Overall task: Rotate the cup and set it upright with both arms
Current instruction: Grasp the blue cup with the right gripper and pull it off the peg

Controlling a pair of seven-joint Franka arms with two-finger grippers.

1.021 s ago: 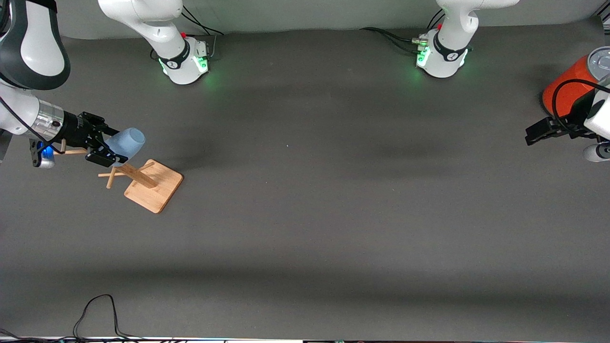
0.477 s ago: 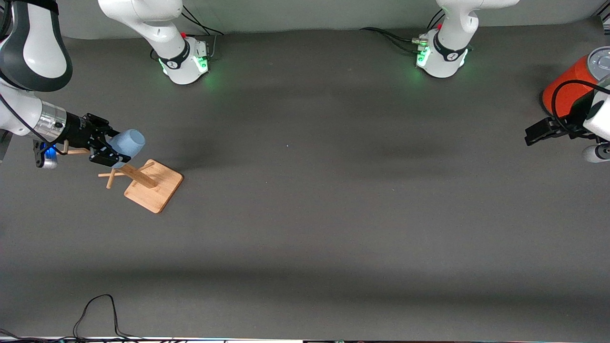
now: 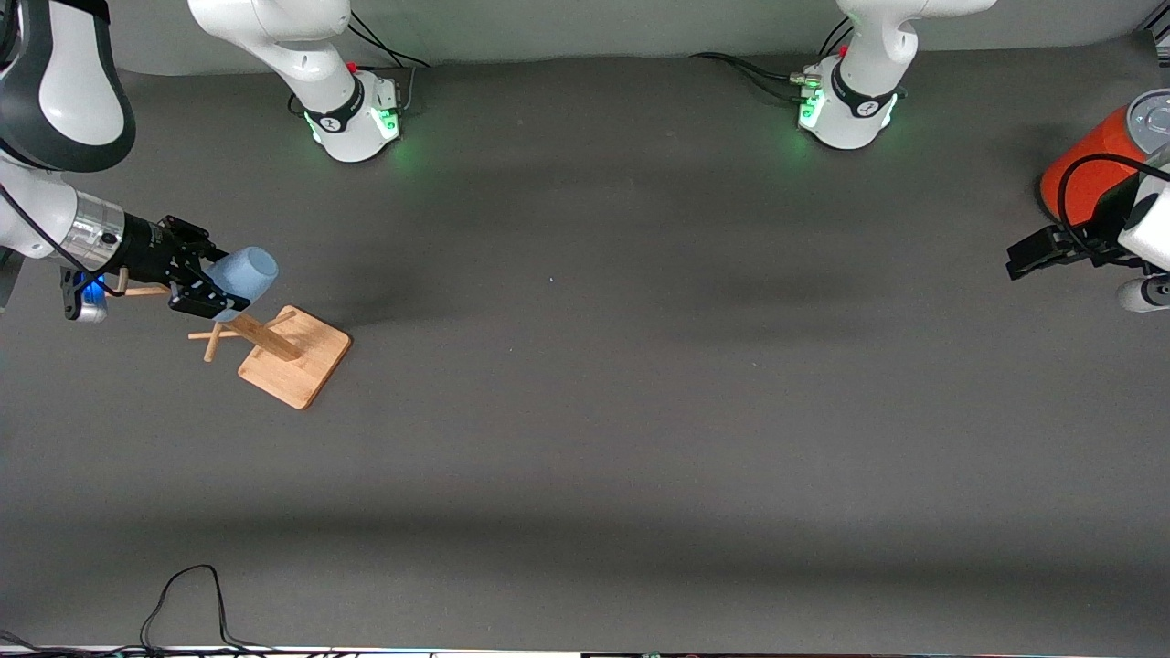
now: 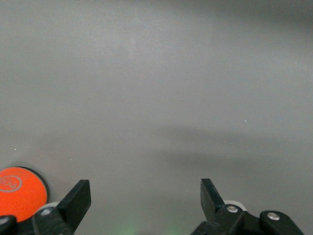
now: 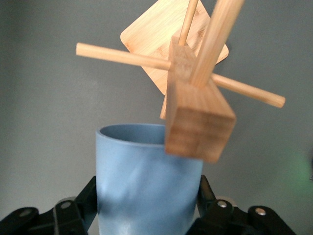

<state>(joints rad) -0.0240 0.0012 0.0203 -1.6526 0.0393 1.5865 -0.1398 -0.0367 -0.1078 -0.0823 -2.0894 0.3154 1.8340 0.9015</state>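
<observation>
The pale-blue cup (image 3: 245, 271) is held on its side in the air by my right gripper (image 3: 208, 279), which is shut on its body, at the right arm's end of the table. The cup's closed base points toward the table's middle. In the right wrist view the cup (image 5: 146, 181) sits between the black fingers (image 5: 85, 198), its rim beside the top of a wooden peg stand (image 5: 198, 122). My left gripper (image 3: 1028, 256) is open and empty, up over the left arm's end of the table; its fingertips (image 4: 80, 196) show over bare table.
The wooden peg stand (image 3: 294, 356) stands just under the cup. An orange-red can with a grey lid (image 3: 1092, 164) stands at the left arm's end, beside the left gripper; its base shows in the left wrist view (image 4: 19, 191). A black cable (image 3: 187, 594) lies by the front edge.
The right gripper has closed on the cup. The left arm has not moved.
</observation>
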